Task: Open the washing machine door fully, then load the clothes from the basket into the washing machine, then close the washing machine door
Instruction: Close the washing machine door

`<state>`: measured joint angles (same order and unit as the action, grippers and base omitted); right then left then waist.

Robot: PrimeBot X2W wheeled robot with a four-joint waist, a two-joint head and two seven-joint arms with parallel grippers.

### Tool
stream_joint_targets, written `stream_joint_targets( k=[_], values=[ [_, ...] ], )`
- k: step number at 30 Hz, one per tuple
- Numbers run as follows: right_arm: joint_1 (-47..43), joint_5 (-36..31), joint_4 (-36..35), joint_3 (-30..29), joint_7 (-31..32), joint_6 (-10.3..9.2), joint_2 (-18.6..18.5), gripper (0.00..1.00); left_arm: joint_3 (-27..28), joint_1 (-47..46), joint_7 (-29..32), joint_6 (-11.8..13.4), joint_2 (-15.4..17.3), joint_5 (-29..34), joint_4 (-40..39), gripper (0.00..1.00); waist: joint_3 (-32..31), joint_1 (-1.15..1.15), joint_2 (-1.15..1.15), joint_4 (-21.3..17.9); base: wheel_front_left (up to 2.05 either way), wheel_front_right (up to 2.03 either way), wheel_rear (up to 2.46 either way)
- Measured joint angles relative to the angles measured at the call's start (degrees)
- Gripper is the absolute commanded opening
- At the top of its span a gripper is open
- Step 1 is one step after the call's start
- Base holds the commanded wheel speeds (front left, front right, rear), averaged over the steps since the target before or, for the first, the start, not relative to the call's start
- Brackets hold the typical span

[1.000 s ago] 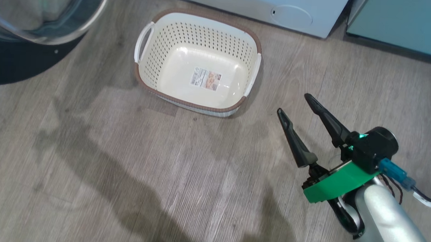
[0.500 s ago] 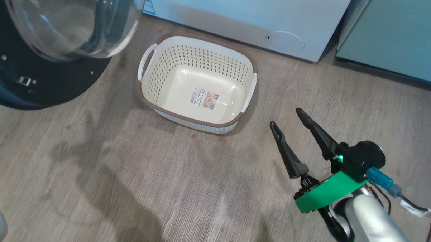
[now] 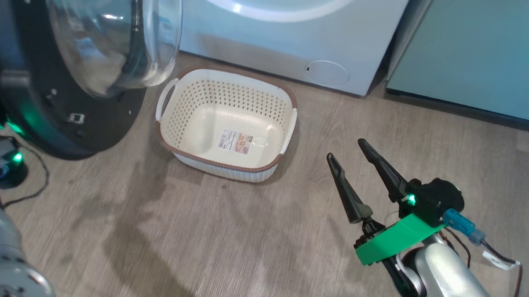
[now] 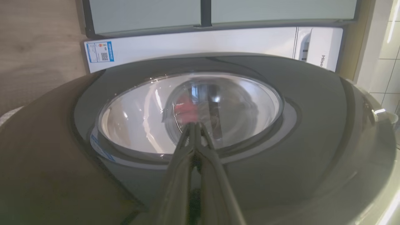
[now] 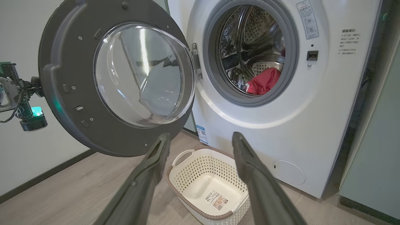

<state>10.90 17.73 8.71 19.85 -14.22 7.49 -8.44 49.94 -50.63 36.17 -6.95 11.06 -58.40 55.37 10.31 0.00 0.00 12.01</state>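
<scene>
Washing machine door standing wide open on the hinge at the left of the drum mouth, inner side with the bulging glass turned toward the right wrist view. Low at the front of the steel drum of the washing machine, red clothes in a heap.

On the wooden floor, close before the machine's foot and near the lower edge of the open door, the basket, upright, with nothing in it but the paper label on its bottom.

To the basket's right and apart from it, the right gripper, jaws spread wide, holding nothing, fingers slanted toward the machine.

At the door's glossy outer face, the left gripper, fingers pressed tight together with nothing between them, tips pointed at the lower edge of the glass. Touching the door or just short of it: impossible to tell. Through the glass there, a red blur.

Right of the machine, a pale teal cabinet.
</scene>
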Motion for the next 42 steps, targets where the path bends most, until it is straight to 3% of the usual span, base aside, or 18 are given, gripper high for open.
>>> stream_joint_targets(
  k=[11,15,19,25,33,42],
  values=[
    [-2.32,-0.01,0.64,-0.74,-0.24,0.0,1.3,1.0,-2.9,5.92,5.26,-0.01,-8.28,-4.69,-9.57,0.0,-1.89,0.0,0.0,-3.27,0.0,0.0,0.0],
    [-2.32,-0.02,0.59,-1.11,-0.24,0.0,1.44,1.0,-4.17,7.89,7.4,-0.01,-9.37,-7.49,-11.96,0.0,-2.03,0.0,0.0,-5.12,0.0,0.0,0.0],
    [-2.32,-0.1,0.49,-1.25,-0.24,0.0,1.48,1.0,-8.95,9.66,9.04,-0.02,-9.21,-15.4,-12.37,0.0,-1.75,0.0,0.0,-7.75,0.0,0.0,0.0],
    [-2.3,-0.1,0.16,-1.27,-0.24,0.0,1.51,1.0,-18.51,10.53,6.83,-0.02,-9.48,-23.08,-11.21,0.0,-1.04,0.0,0.0,-10.54,0.0,0.0,0.0],
    [-2.24,-0.11,-0.08,-1.85,-0.24,0.0,1.53,1.0,-31.69,12.88,-0.76,-0.02,-9.68,-34.19,-11.76,0.0,0.61,0.0,0.0,-15.37,0.0,0.0,0.0],
    [-1.94,-0.19,-0.63,-2.53,-0.24,0.0,2.13,1.0,-39.01,11.91,-10.18,-0.01,-9.68,-40.42,-12.88,0.0,3.42,0.0,0.0,-20.98,0.0,0.0,0.0]
  ],
)
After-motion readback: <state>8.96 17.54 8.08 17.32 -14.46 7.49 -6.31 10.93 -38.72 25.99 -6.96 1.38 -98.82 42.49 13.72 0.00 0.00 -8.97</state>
